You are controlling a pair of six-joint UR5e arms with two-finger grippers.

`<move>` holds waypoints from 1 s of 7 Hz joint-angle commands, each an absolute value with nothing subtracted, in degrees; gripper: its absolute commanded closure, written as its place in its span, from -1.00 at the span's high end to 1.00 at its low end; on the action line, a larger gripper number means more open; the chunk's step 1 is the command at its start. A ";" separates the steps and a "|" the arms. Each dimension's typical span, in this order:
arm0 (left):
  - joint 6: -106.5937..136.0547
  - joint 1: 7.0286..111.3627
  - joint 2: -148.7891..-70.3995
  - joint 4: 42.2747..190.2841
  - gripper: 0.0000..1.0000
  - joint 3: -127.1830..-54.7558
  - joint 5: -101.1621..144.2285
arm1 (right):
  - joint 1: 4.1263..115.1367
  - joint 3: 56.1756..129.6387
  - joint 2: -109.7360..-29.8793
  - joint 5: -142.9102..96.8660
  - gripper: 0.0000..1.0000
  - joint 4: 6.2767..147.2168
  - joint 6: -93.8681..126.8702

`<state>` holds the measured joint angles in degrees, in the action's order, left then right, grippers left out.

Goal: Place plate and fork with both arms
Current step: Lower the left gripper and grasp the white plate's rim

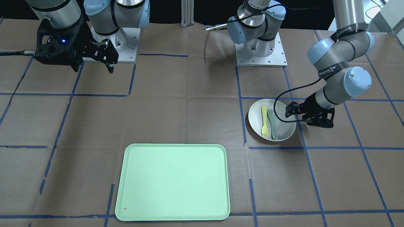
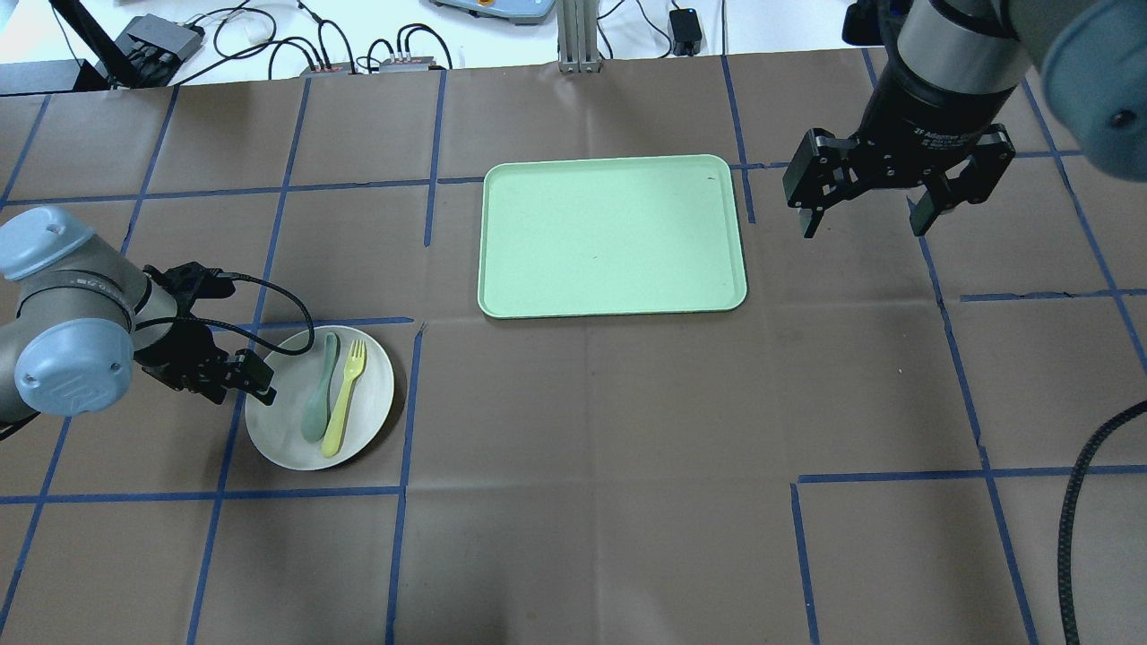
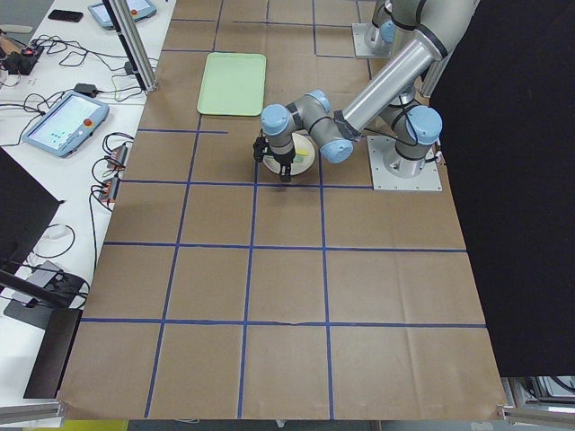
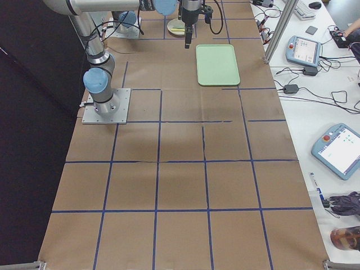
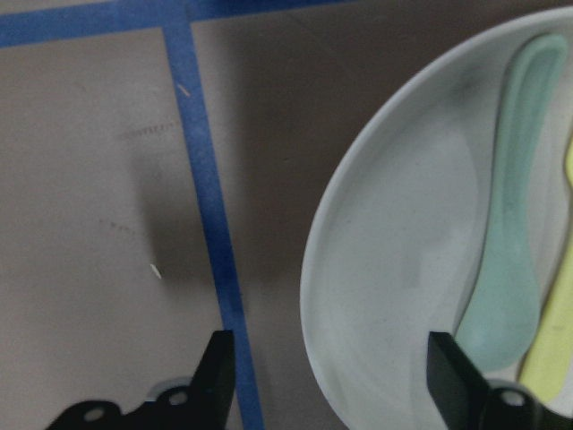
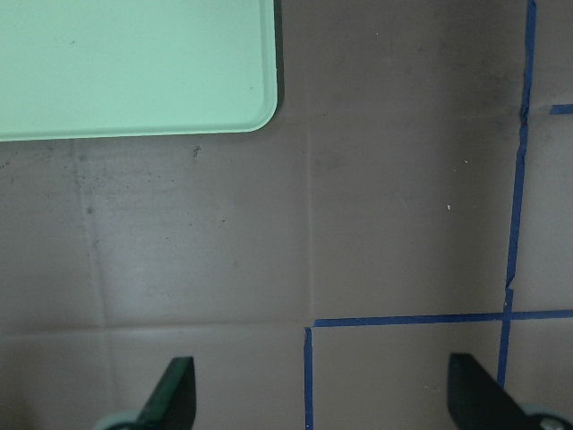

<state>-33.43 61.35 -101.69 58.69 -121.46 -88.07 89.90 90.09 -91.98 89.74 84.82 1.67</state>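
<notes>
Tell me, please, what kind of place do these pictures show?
Most likely a robotics lab. The left arm and right arm are bolted to a table covered in brown paper with blue tape lines; teach pendants and cables lie on a side bench.

On my worktop [image 2: 582, 448], the plate [image 2: 280, 441] lies well to the left of the tray [image 2: 614, 235] and nearer to me. The fork [image 2: 345, 394] and spoon [image 2: 318, 394] lie side by side in the plate, the fork on the tray's side. My left end effector [image 2: 260, 383] straddles the plate's rim on the side away from the tray. My right end effector [image 2: 865, 224] hangs just right of the tray.
</notes>
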 commanded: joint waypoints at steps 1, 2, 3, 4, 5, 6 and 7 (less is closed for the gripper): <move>-29.89 61.17 -102.57 58.54 0.64 -121.46 -88.07 | 89.91 90.09 -91.93 89.74 1.00 84.90 1.67; -29.80 61.17 -102.92 58.54 0.62 -121.55 -88.07 | 89.91 90.09 -91.93 89.74 1.00 84.90 1.58; -29.10 61.17 -103.27 58.54 0.54 -121.55 -88.07 | 89.83 90.09 -91.93 89.74 1.00 84.90 1.58; -29.00 61.17 -103.97 58.54 0.45 -121.47 -87.98 | 89.82 90.09 -91.93 89.74 1.00 84.90 1.58; -28.57 61.17 -103.97 58.54 0.18 -121.55 -87.98 | 89.82 90.09 -91.93 89.74 1.00 84.90 1.50; -28.30 61.17 -103.97 58.54 -0.15 -121.55 -87.28 | 89.74 90.09 -91.93 89.74 1.00 84.99 1.41; -28.30 61.17 -103.97 58.54 -0.54 -121.55 -86.84 | 89.56 90.09 -91.93 89.74 1.00 84.90 1.32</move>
<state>-28.46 61.17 -103.93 58.53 -121.54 -87.41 89.72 90.09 -91.93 89.74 84.94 1.43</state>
